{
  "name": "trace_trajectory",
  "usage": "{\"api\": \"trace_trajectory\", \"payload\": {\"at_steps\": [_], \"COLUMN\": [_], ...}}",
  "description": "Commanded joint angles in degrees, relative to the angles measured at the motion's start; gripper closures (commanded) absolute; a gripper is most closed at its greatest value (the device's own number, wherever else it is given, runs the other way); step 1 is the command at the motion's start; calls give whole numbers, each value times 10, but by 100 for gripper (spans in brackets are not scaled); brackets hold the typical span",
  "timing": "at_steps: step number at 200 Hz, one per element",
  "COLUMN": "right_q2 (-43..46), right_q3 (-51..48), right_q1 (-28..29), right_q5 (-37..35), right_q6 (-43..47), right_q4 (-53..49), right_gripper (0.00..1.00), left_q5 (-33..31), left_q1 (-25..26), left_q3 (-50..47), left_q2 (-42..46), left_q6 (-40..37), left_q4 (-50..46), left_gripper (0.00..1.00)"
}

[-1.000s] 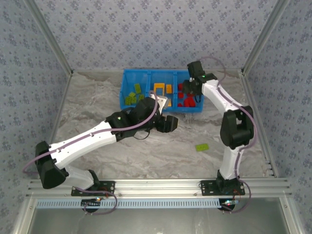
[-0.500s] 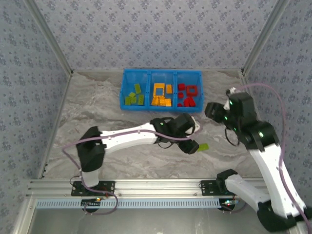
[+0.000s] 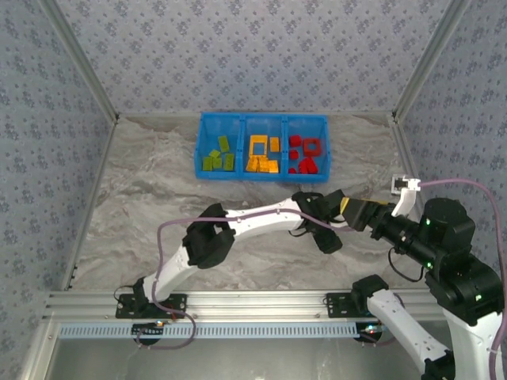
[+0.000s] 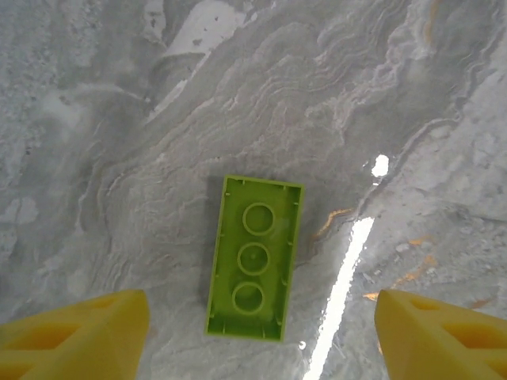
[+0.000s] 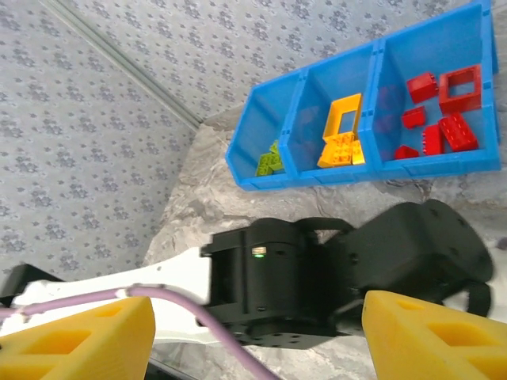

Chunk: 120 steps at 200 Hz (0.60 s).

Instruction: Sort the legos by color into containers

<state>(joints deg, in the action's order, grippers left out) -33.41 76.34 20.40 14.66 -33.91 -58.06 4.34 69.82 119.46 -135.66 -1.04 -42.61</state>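
Note:
A lime green lego (image 4: 253, 257) lies studs-down on the marble table, hollow underside up. My left gripper (image 4: 261, 339) hangs open straight above it, one yellow finger (image 4: 87, 332) on each side, neither touching it. From above, the left gripper (image 3: 329, 239) covers that brick. The blue containers tray (image 3: 260, 177) at the back holds green legos (image 3: 218, 154) on the left, orange ones (image 3: 261, 154) in the middle and red ones (image 3: 305, 154) on the right. My right gripper (image 3: 348, 212) is open and empty, close beside the left wrist.
The right wrist view faces the left arm's black wrist (image 5: 317, 277) from close by, with the tray (image 5: 372, 170) behind it. A purple cable (image 5: 214, 324) loops along the left arm. Patterned walls and metal rails (image 3: 261, 301) enclose the table.
The left arm has reached right and forward from the tray until its gripper stands over the green lego. The right arm has pulled back from the red compartment to the near right.

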Motion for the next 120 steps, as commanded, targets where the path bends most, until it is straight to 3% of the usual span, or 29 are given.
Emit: {"api": "trace_trajectory", "payload": {"at_steps": [1,85,120], "right_q2": [12,17,19], "right_q3": [20,-6,-14], "right_q1": [2,2,2], "right_q5": [15,7,6], "right_q6": [-12,-17,-17], "right_q4": [16,25,27], "right_gripper": [28,28,28], "left_q5": [-13,-37,-34], "left_q1": [4,15,15], "left_q3": [65,165,204], "left_q2": [-38,-125,-154], "left_q6": [-17,-9,-5], "left_q4": [-74,-145,-175], "left_gripper": [25,30,42]}}
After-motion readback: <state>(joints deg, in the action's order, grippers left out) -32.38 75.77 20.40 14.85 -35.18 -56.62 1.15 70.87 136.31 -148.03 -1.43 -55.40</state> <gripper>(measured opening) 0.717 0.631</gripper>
